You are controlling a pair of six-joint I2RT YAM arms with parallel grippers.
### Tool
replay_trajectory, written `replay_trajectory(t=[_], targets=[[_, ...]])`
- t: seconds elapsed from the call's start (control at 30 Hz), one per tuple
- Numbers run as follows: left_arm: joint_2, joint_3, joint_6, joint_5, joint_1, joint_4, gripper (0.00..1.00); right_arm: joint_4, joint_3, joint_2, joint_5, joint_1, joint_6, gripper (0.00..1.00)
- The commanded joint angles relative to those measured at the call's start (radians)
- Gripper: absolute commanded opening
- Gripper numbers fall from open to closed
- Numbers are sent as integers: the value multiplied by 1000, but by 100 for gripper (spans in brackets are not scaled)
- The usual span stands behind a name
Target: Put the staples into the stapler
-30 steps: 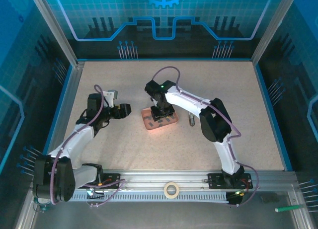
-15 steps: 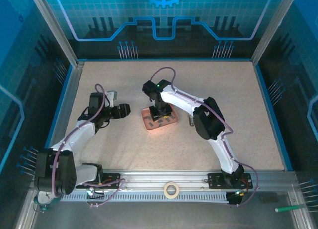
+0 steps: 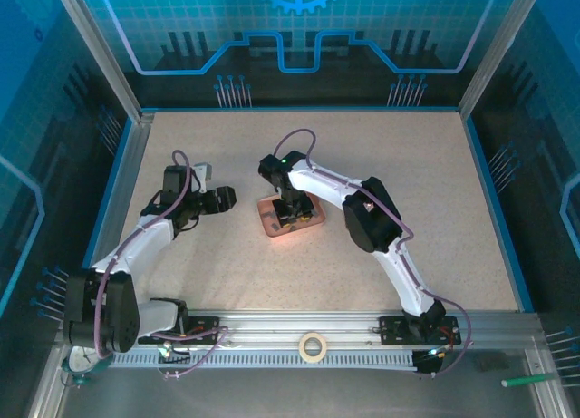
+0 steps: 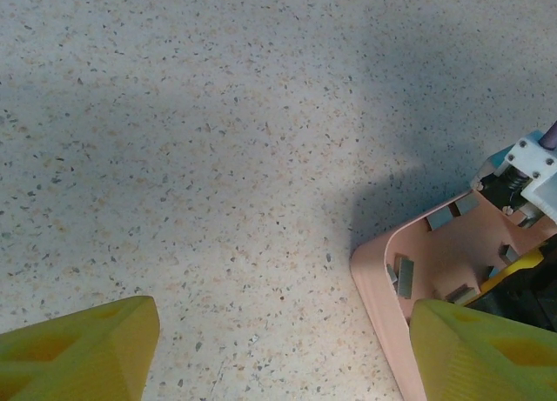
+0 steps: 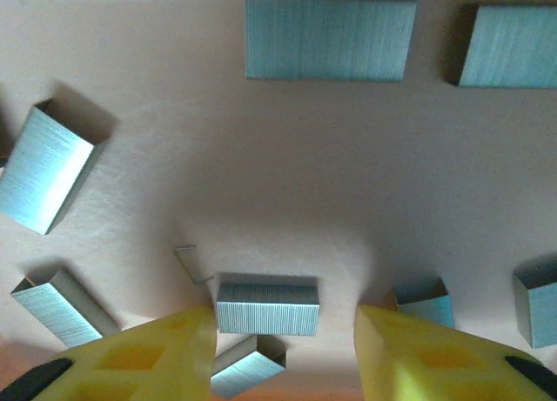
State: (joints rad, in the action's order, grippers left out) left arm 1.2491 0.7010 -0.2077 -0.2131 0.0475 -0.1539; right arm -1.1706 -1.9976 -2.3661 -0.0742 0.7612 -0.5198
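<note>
Gripper right (image 5: 284,324): apart, astride staples (image 5: 266,308) in tray (image 5: 261,183); gripper left (image 4: 278,349): apart, above table (image 4: 218,157)

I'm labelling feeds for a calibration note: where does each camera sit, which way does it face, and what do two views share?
Top external: above and behind, looking down at the table; both arms show whole.
Left wrist: low, facing the tray's corner; fingers of the left gripper show.
Right wrist: close above the staples in the tray; right gripper fingers flank one strip.
Both wrist views share tray and staples.
</note>
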Motion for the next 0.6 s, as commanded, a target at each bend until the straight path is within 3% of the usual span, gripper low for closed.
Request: replay_trajectory(t=[0.0,0.57], targets=[[16,40,19,8,-11,-20,77,-23,-1,-22,1,13,-26,44],[19,46,5,6,-11,-23,77,51,23,-30,-19,13,-66,33]])
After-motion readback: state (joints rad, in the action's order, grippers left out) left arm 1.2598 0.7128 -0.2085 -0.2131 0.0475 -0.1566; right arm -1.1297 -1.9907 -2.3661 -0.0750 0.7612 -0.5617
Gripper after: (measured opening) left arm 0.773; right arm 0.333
